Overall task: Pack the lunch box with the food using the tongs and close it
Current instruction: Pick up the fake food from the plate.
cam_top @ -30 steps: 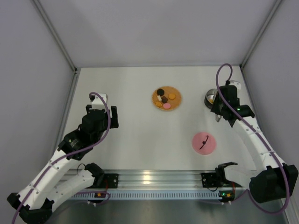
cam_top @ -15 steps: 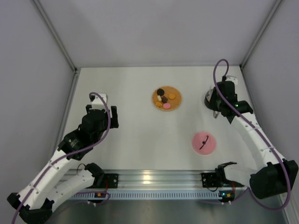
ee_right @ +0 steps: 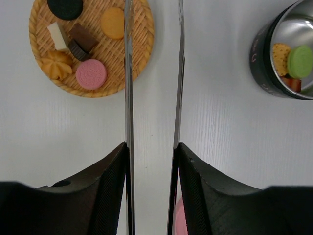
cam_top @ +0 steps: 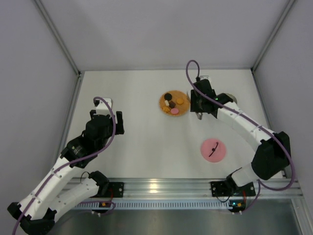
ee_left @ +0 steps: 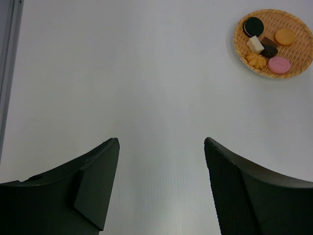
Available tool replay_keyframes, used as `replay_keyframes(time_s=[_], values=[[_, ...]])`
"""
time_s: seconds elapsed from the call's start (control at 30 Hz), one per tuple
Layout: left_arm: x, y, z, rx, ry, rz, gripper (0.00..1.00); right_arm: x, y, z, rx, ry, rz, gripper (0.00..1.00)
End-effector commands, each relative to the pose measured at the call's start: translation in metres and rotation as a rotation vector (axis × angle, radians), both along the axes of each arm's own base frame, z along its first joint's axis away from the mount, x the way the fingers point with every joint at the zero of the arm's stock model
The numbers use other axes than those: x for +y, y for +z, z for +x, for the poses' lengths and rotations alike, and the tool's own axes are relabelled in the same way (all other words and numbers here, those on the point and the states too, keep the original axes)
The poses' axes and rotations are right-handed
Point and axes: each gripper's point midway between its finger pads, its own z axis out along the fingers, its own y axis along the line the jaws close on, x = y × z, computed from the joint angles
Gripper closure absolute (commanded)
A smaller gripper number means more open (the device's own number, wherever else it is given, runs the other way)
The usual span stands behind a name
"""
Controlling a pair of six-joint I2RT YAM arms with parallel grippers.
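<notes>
The tongs (ee_right: 128,98) (at the tips) and the lunch box (ee_right: 259,58) are cut off.

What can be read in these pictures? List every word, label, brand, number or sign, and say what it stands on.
No text reads for certain.
On the small round shiny steel lunch box: a pale mark on its dark outer wall, too small and blurred to read.
On the round woven tray, the pink disc lid and the long thin silver metal tongs: no lettering shows.
</notes>
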Motion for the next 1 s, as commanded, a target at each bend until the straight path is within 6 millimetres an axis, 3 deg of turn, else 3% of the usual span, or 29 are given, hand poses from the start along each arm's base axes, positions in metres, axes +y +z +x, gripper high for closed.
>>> replay_keyframes(time_s=[0.0,0.43,0.57,0.97], values=[[-0.001,0.003,0.004,-0.022,0.004,-0.009,0.25,0.032,0.021,0.023,-0.083,0.038,0.079,0.56],[-0.002,0.002,0.004,-0.018,0.002,-0.005,0.25,0.076,0.002,0.032,-0.043,0.113,0.066,0.55],[-0.001,0.002,0.004,-0.018,0.004,-0.006,0.25,0.076,-0.011,0.036,-0.019,0.097,0.025,0.55],[-0.001,0.003,0.004,-0.023,0.002,-0.010,0.25,0.075,-0.023,0.037,0.001,0.092,-0.016,0.55]])
